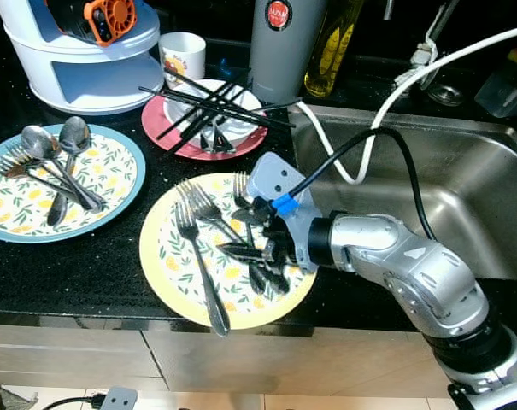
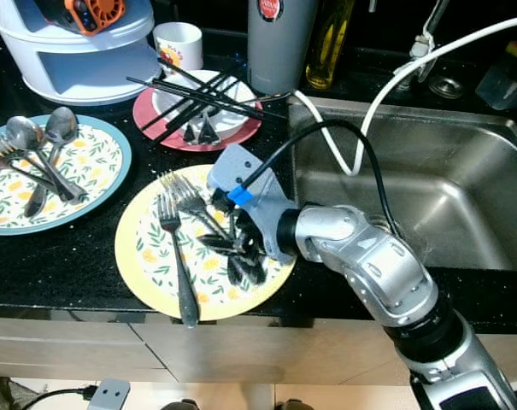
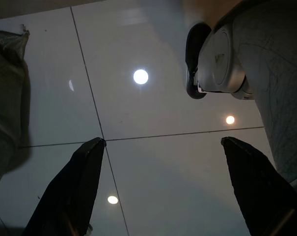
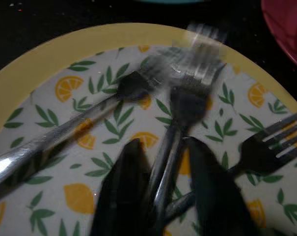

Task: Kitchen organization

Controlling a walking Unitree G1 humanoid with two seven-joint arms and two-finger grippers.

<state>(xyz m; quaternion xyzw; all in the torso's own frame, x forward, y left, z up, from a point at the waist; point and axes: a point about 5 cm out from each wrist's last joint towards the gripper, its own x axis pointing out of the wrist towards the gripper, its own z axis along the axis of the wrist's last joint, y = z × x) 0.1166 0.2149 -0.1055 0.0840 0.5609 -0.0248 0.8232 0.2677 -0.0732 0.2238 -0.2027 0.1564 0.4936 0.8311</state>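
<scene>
Over the yellow-rimmed lemon plate (image 1: 168, 248) on the black counter (image 1: 87, 273), the right gripper (image 1: 262, 256) reached among the forks (image 1: 198, 213), its fingers (image 4: 123, 191) narrowly parted around two fork handles (image 4: 165, 162). Beyond it, spoons (image 1: 61, 145) lay on a blue-rimmed plate (image 1: 130, 162). The left gripper (image 3: 163, 187) hung wide open over floor tiles (image 3: 138, 113).

Head stereo pair looked forward and down from above surface (image 1: 87, 273), mid-range; both eyes shared same scene, yellow plate (image 1: 164, 256) near centre, sink (image 2: 463, 213) at robot's right, right eye framing shifted slightly. Right wrist camera sat very close over yellow plate, looking along right pincer (image 4: 170, 196) at forks (image 4: 187, 105), blurred. Left wrist camera faced down along left pincer (image 3: 163, 191) at tiled floor (image 3: 153, 162), well away.
</scene>
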